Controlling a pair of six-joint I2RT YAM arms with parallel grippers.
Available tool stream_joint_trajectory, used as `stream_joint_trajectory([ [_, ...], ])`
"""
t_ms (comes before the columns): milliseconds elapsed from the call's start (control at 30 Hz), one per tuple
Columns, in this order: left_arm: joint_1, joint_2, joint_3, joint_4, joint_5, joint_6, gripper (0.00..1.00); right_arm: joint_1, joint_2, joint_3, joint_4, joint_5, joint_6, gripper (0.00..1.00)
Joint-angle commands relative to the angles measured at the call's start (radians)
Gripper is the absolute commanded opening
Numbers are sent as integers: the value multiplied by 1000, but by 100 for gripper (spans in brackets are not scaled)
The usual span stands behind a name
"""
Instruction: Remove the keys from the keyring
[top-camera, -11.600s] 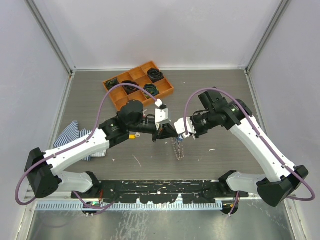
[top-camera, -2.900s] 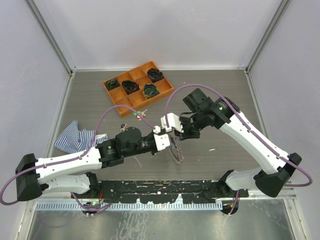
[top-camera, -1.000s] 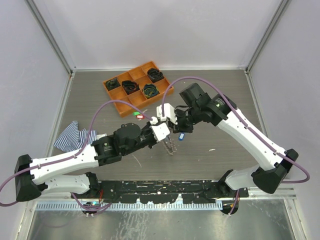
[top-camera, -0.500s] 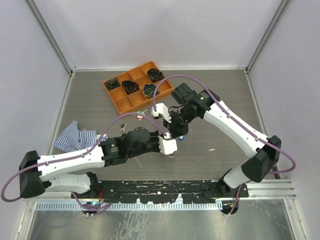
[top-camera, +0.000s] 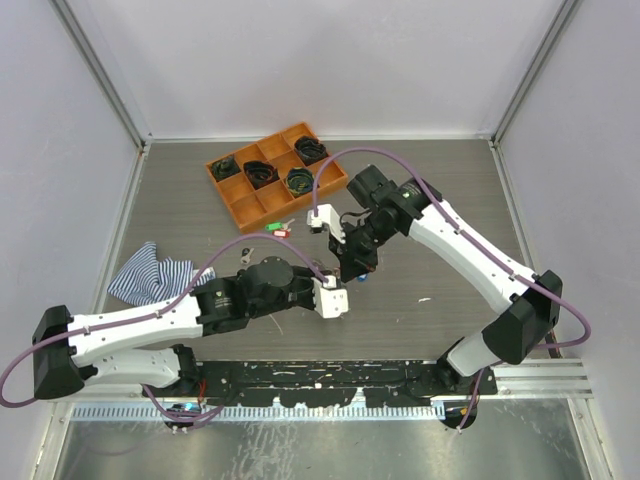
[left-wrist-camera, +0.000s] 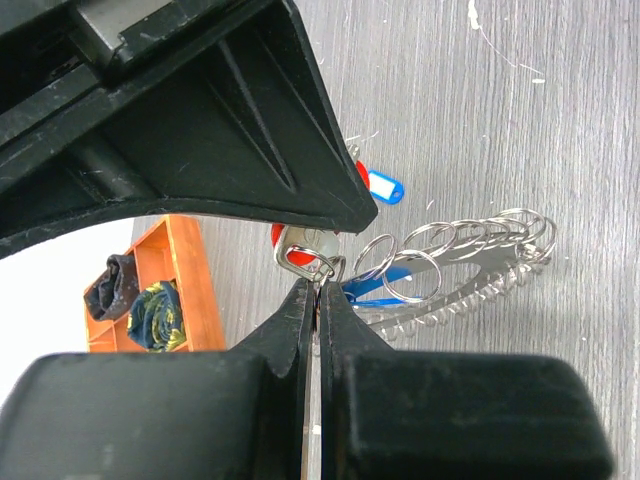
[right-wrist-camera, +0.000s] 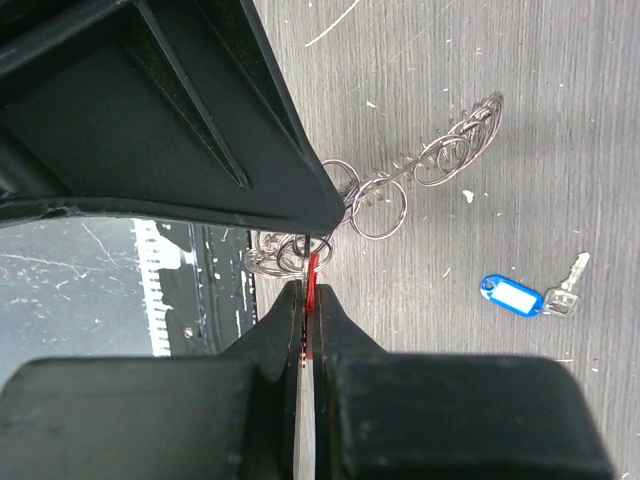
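Note:
In the left wrist view my left gripper (left-wrist-camera: 316, 292) is shut on a small ring at one end of the keyring (left-wrist-camera: 470, 245), a wire loop strung with silvery rings hanging above the table. A blue tag (left-wrist-camera: 400, 282) still hangs on it. My right gripper (right-wrist-camera: 308, 285) is shut on the red tag (right-wrist-camera: 312, 268) of a key at the same end, tip to tip with the left fingers. Seen from above, both grippers (top-camera: 336, 292) (top-camera: 356, 264) meet mid-table and hide the keyring. A loose blue-tagged key (right-wrist-camera: 515, 297) lies on the table beside them.
An orange compartment tray (top-camera: 243, 207) holding black coiled bundles stands at the back left. Loose keys with green and red tags (top-camera: 276, 229) lie just in front of it. A striped cloth (top-camera: 150, 275) lies at the left edge.
Both grippers have shifted to the left, staying joined at the keyring. The right arm has swung left over the left gripper. The blue-tagged key stays on the table.

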Motion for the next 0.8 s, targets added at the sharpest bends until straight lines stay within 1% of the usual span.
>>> stream_joint_trajectory([
  [0,-19,-27,29,19,80,54,0,-5,-31,-2,96,-42,48,1],
  [300,-19,-49,35,-39,41,119,0,-21,-80,-41,126,-43,108,1],
  [567,-14,-56,43,-54,29,175,0,-24,-103,-80,127,-79,117,1],
  [767,-5,-59,44,-53,40,185,0,-23,-126,-104,144,-58,141,1],
])
